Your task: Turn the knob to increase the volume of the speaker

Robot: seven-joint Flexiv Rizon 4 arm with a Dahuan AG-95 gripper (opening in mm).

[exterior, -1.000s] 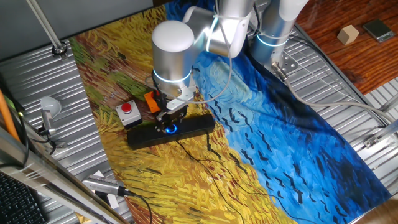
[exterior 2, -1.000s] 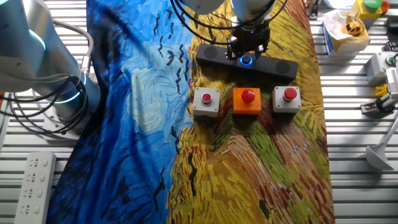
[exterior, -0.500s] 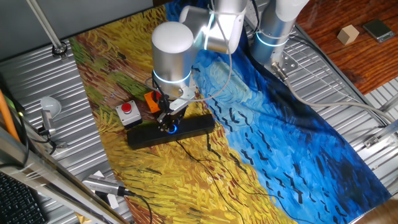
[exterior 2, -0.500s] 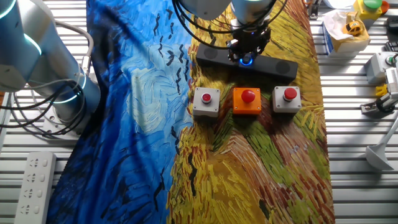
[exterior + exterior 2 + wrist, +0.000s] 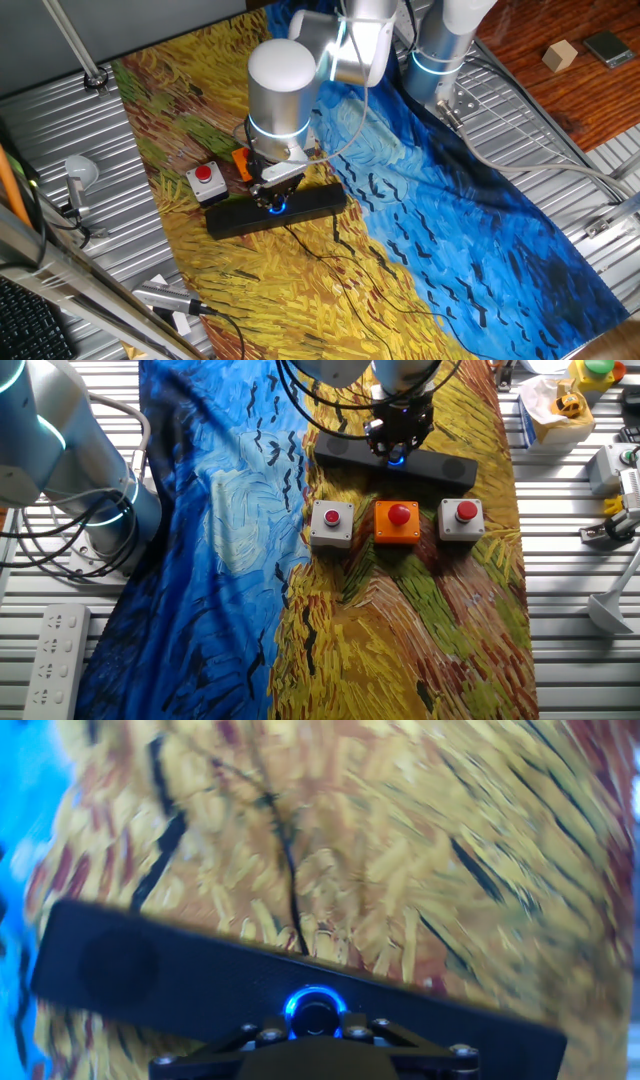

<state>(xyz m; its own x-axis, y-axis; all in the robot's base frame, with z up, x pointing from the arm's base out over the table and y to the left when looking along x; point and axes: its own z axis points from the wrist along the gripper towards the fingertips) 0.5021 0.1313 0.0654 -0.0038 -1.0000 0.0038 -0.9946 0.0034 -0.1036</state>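
Note:
The speaker [image 5: 322, 203] is a long black bar lying on the yellow part of the painted cloth; it also shows in the other fixed view [image 5: 450, 467] and the hand view [image 5: 150, 970]. Its knob [image 5: 314, 1011], a black dial ringed in blue light, sits at the middle, and the blue glow shows in both fixed views [image 5: 277, 208] [image 5: 398, 458]. My gripper [image 5: 274, 199] [image 5: 397, 446] [image 5: 314, 1020] stands straight down over the knob, with its jaws closed against the knob's two sides. The hand view is motion-blurred.
Three red push buttons stand in a row beside the speaker: a grey box [image 5: 332, 522], an orange box [image 5: 398, 521] and another grey box [image 5: 463, 518]. A thin black cable [image 5: 288, 890] runs from the speaker across the cloth. A power strip [image 5: 52, 650] lies off the cloth.
My gripper has rotated about the knob while staying over it; the finger linkage points a different way than a second ago. The speaker has stayed in place.

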